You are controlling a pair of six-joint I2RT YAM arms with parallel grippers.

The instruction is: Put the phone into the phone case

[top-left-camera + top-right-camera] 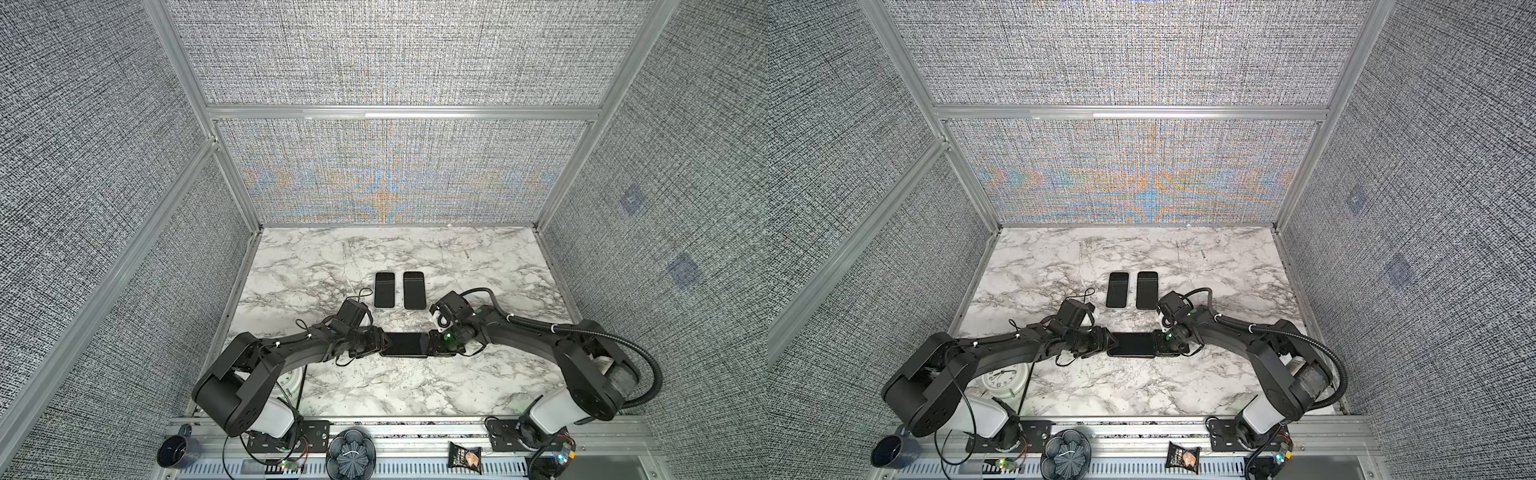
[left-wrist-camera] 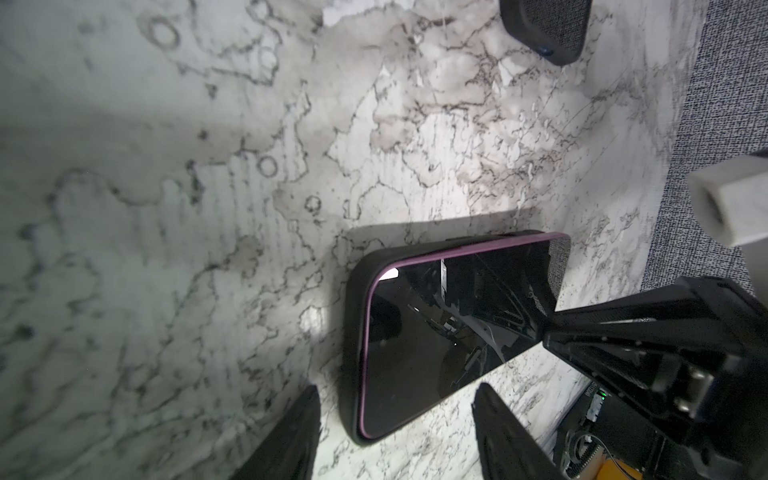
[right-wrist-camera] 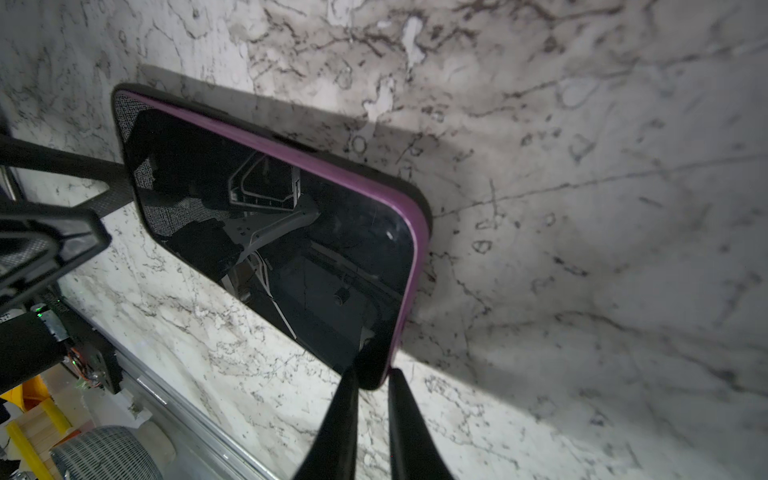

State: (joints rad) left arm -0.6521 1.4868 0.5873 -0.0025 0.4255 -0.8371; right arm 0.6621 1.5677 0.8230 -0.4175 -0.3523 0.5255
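Note:
The phone (image 1: 405,345) (image 1: 1133,344) lies crosswise at the table's front middle, between both grippers. Its screen is dark and its edge purple (image 3: 353,183). It sits partly in the black phone case (image 2: 353,332), and one long purple side stands up above the case's rim (image 3: 415,195). My right gripper (image 3: 374,376) (image 1: 432,345) is shut on the phone's end corner, one finger at the front long side and one at the end. My left gripper (image 2: 399,432) (image 1: 384,343) is open, its fingers (image 2: 291,436) either side of the opposite end without touching it.
Two more dark phones (image 1: 384,289) (image 1: 414,289) lie side by side just behind. A white alarm clock (image 1: 1000,380) sits under the left arm. A mug (image 1: 174,453), a dark flower-shaped dish (image 1: 350,455) and a snack bag (image 1: 465,457) rest on the front rail. Fabric walls enclose the table.

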